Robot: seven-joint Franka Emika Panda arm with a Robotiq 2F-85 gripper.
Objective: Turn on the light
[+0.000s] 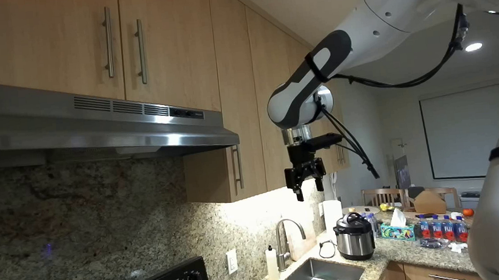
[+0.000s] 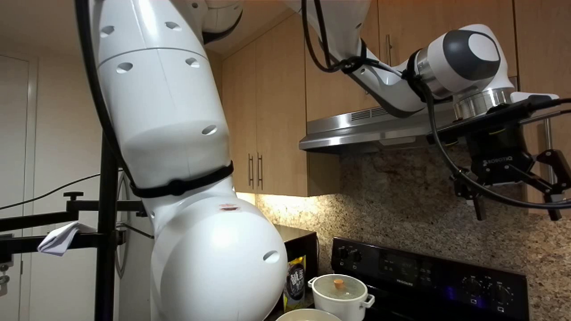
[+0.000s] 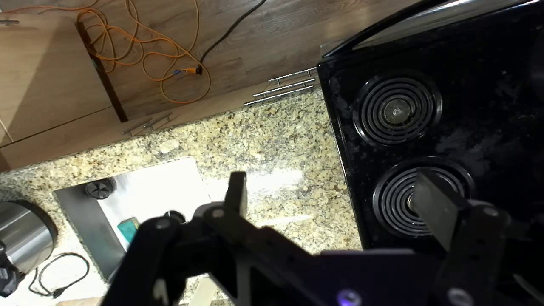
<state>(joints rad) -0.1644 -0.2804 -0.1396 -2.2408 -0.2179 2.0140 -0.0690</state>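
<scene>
The steel range hood (image 1: 97,129) hangs under the wood cabinets in an exterior view and also shows in an exterior view (image 2: 343,129). Its small black control panel (image 1: 186,114) is at the right end of its front. A pale panel (image 1: 137,149) on the hood's underside looks unlit. My gripper (image 1: 309,190) is open and empty, pointing down, to the right of the hood and apart from it. It also shows open in an exterior view (image 2: 517,216) and in the wrist view (image 3: 331,187), above the counter and stove edge. The hood is out of the wrist view.
A black stove (image 2: 415,276) with pots (image 2: 339,296) stands below the hood. A sink (image 1: 322,276), faucet (image 1: 284,244) and steel cooker (image 1: 354,236) are on the counter. Tall cabinets (image 1: 237,92) stand behind the gripper. The backsplash (image 1: 256,219) under them is brightly lit.
</scene>
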